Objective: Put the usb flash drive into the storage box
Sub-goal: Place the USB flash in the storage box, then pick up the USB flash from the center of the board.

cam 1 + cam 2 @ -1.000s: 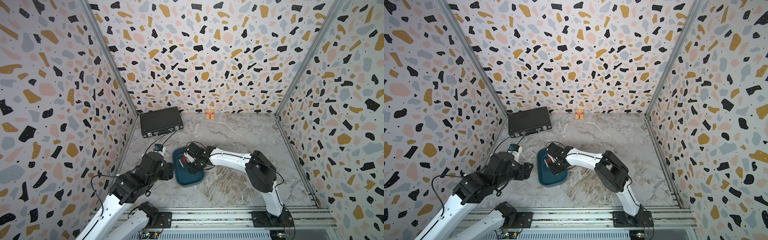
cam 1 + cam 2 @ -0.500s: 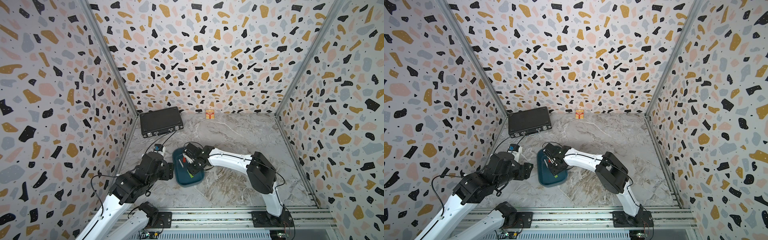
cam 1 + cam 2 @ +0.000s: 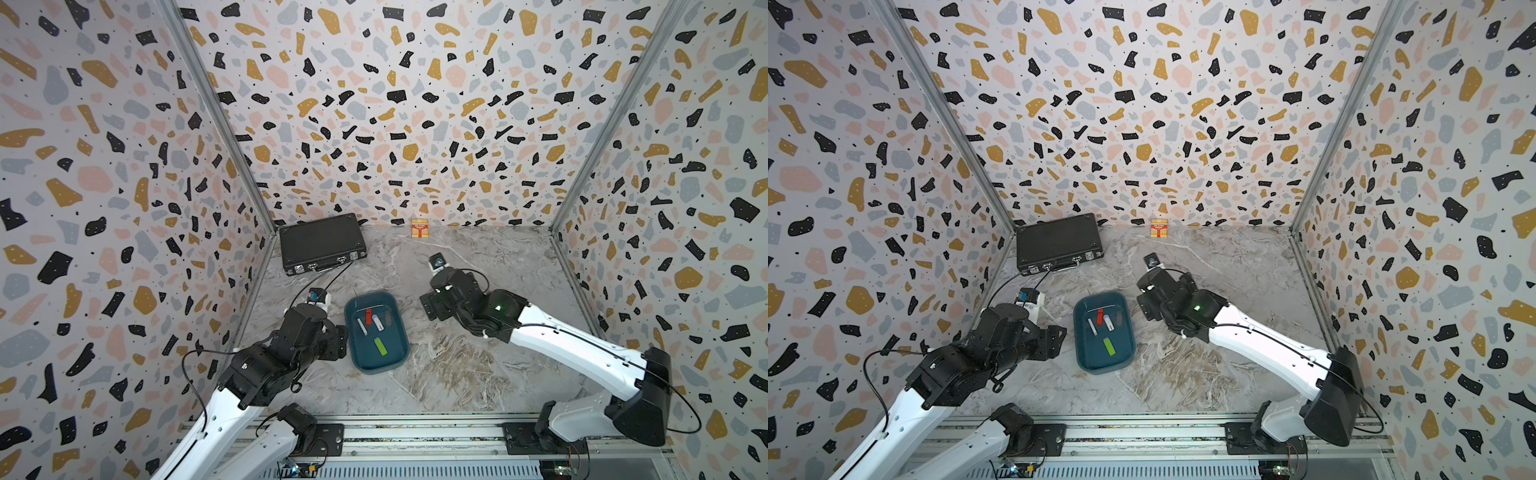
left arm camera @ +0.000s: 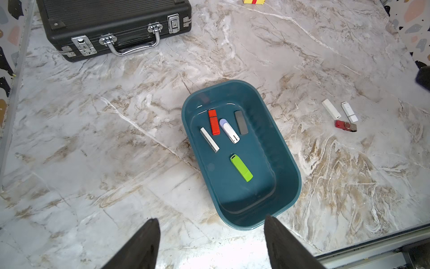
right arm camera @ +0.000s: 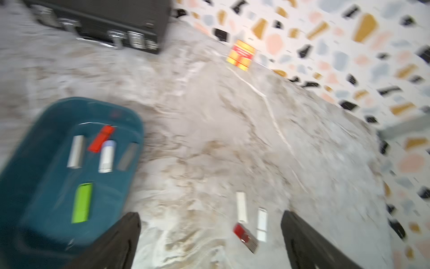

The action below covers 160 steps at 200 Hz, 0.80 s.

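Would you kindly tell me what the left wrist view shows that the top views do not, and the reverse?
Only the left wrist view shows the loose drives on the table: a white flash drive, a capped white drive and a red swivel drive. Only the top views show the right arm, apparently hiding them. Both show the storage box, the green drive inside it and the black briefcase.
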Each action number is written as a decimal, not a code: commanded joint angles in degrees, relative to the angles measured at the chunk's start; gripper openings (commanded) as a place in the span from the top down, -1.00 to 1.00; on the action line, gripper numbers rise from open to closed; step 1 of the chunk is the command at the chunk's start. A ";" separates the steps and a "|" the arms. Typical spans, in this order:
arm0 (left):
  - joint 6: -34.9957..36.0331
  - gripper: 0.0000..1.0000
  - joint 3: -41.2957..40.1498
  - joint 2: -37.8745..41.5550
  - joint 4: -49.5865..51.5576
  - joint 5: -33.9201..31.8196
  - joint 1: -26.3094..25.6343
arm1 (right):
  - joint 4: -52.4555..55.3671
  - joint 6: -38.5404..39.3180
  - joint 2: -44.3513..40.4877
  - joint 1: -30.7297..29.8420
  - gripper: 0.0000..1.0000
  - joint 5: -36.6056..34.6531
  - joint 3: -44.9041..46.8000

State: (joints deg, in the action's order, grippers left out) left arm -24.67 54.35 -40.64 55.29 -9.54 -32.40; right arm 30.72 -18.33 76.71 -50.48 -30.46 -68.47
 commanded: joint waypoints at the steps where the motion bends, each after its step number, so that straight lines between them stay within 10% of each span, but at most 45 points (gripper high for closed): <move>1: -0.13 -0.50 -0.82 -0.36 -0.98 -0.22 0.23 | -5.05 -6.35 -3.98 8.75 -1.00 0.34 8.75; 65: 3.13 -0.43 0.83 -8.66 -3.70 8.17 -0.33 | -6.13 -13.62 -6.56 20.13 -1.00 -0.37 23.35; 118: 10.10 -0.42 13.50 -36.12 -13.63 5.04 -24.93 | -6.56 -18.71 -5.91 32.53 -1.00 6.84 28.17; 160: 25.09 -0.39 27.95 -57.57 -19.31 15.69 -28.63 | -10.91 -22.14 -7.52 39.19 -0.88 9.21 33.12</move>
State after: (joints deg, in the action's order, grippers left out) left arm -10.87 75.90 -90.87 40.03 0.05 -60.88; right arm 22.15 -36.82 71.48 -12.67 -22.85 -37.17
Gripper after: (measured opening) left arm 0.696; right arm 0.947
